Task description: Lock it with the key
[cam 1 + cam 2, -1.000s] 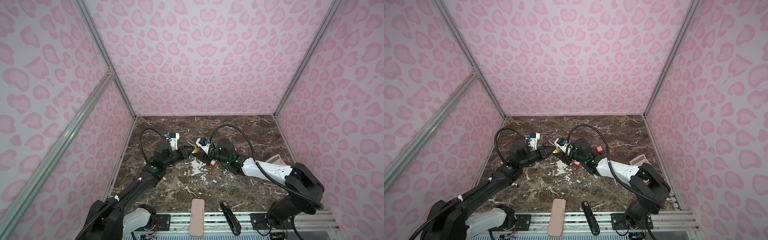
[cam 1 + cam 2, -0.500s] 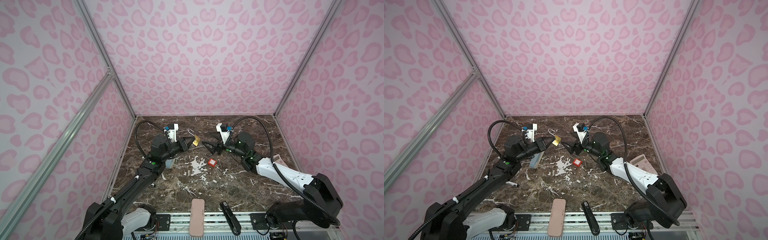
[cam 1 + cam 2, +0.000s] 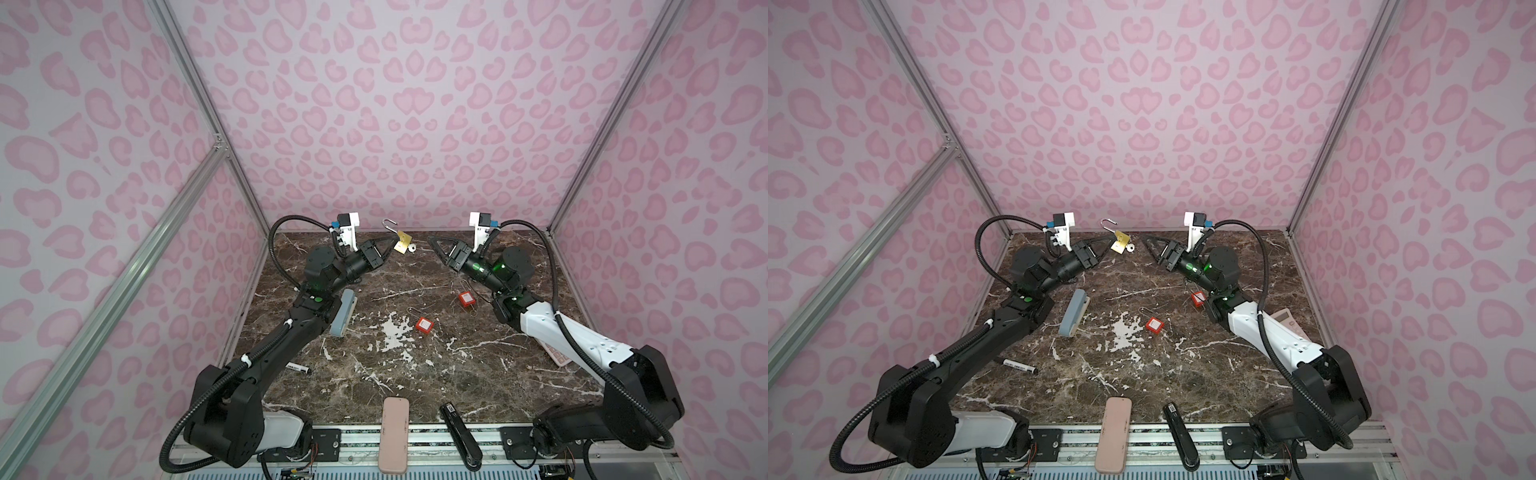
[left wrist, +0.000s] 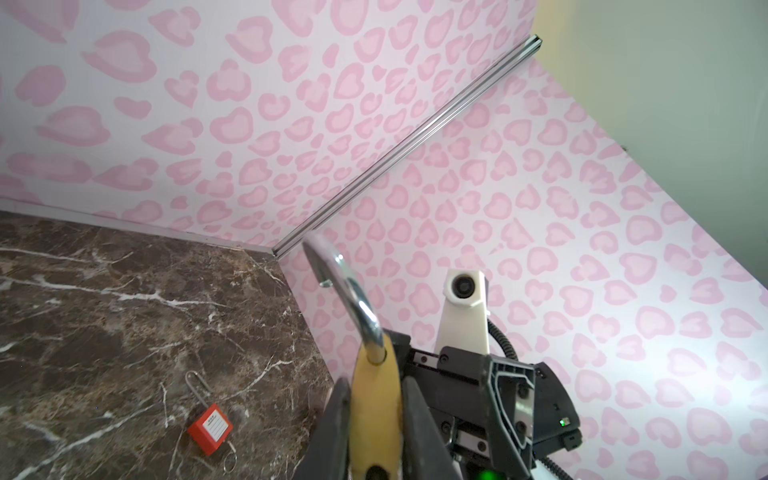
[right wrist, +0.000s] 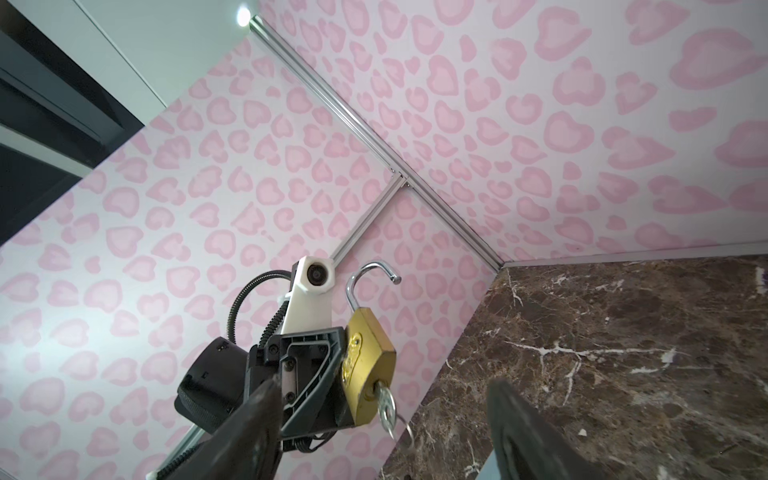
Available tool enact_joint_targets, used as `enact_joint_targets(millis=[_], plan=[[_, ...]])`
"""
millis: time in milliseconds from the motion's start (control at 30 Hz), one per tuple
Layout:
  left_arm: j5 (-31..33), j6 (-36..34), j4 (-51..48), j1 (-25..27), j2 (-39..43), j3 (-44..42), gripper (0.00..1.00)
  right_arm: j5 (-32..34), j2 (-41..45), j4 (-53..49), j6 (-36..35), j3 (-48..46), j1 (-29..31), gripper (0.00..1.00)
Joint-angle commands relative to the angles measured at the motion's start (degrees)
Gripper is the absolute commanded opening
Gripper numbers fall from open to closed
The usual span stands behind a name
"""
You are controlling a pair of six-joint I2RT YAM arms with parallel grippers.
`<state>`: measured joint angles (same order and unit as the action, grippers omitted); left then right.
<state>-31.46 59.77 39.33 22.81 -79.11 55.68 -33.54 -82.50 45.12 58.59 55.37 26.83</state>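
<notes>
While the left tool [image 3: 392, 245] clamped the padlock [image 3: 402, 244], the right tool [image 3: 437, 249] gaped; a skewed grab could dislodge the key [image 3: 411, 248].

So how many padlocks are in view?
3. One brass padlock is held in the left gripper; two red padlocks lie on the table, one near centre, one nearer the right arm. Arms could hide more.
</notes>
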Motion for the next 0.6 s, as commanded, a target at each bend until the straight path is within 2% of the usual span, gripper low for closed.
enact_joint_targets(millis=[0,200,300,567], plan=[[0.17,4.24,11.8,0.24,-2.61,1.7,0.1,-0.75,-2.56,8.78,8.9,1.01,-0.33,0.79],[0.5,7.59,17.76,1.4,-6.77,3.02,0.09,-1.73,-7.72,13.97,13.23,2.8,1.4,0.77],[0.52,7.64,17.97,1.94,-7.53,3.61,0.09,-1.97,-9.27,12.71,13.59,3.95,1.9,0.76],[0.83,7.67,18.21,2.68,-7.98,3.17,0.09,-1.97,-9.7,11.01,13.18,5.02,2.58,0.56]])
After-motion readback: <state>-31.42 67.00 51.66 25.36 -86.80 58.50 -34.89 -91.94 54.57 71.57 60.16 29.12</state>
